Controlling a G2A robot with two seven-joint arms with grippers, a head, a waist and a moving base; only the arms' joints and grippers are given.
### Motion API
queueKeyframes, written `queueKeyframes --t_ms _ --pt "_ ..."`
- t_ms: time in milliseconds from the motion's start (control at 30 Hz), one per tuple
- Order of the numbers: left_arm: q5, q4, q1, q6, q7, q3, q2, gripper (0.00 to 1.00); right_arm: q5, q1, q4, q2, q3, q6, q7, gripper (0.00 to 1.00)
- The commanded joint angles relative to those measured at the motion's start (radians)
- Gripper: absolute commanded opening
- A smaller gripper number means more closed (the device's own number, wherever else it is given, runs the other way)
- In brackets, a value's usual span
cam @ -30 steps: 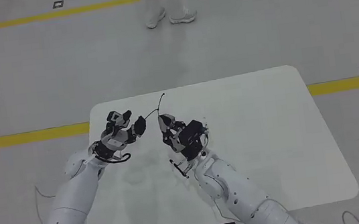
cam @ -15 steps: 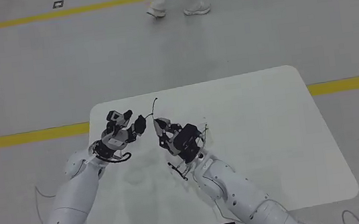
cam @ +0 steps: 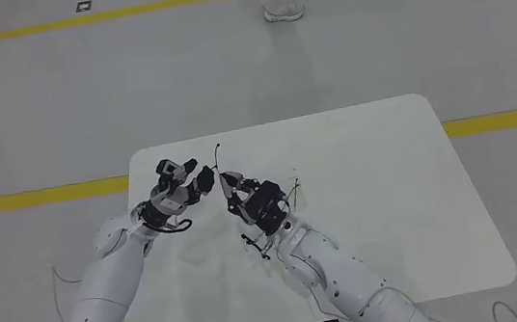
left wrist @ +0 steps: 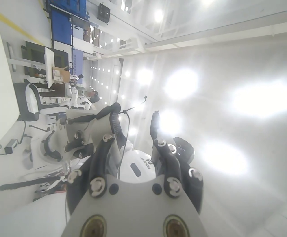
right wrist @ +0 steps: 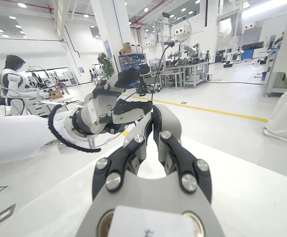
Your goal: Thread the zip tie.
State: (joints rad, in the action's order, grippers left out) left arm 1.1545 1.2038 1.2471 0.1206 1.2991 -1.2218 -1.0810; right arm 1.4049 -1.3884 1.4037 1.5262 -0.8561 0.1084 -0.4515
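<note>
The zip tie [cam: 219, 161] is a thin black strand standing up above the white table [cam: 390, 203]. My right gripper [right wrist: 153, 112] is shut on its lower part, and the strand [right wrist: 157, 67] curves up to its small head [right wrist: 171, 44]. My left gripper [right wrist: 139, 91] is open right beside the right gripper [cam: 228, 180], with its black fingers on either side of the strand's line. From the left wrist, the left gripper [left wrist: 134, 119] stands open and the tie's head [left wrist: 145, 97] pokes out just past its fingertips. From above, the left gripper [cam: 203, 179] nearly touches the right one.
Both grippers hang over the table's far left part, close to its far edge [cam: 236, 133]. The tabletop stretches wide to the right. A yellow floor line [cam: 39, 197] runs behind the table.
My right gripper has carried the zip tie left, toward the left gripper, and the tie's tip has tilted left with it. The left gripper has shifted slightly to the right.
</note>
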Motion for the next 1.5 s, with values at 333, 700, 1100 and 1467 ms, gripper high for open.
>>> queueKeyframes --t_ms 333,700,1100,1467 --pt "-0.022 -0.001 -0.001 0.003 -0.009 0.002 -0.003 0.19 -0.025 0.001 -0.005 0.002 -0.003 -0.015 0.009 0.0" --pt "-0.032 -0.008 -0.005 0.013 -0.04 0.001 -0.007 0.17 -0.005 0.002 -0.003 0.0 0.0 -0.024 0.007 0.0" --pt "-0.042 -0.011 -0.011 0.004 -0.043 0.007 -0.011 0.06 -0.002 0.004 -0.002 0.0 0.002 -0.027 0.014 0.0" --pt "-0.044 -0.016 -0.017 0.001 -0.041 0.009 -0.014 0.0 -0.002 0.009 -0.01 0.0 0.003 -0.031 0.02 0.0"
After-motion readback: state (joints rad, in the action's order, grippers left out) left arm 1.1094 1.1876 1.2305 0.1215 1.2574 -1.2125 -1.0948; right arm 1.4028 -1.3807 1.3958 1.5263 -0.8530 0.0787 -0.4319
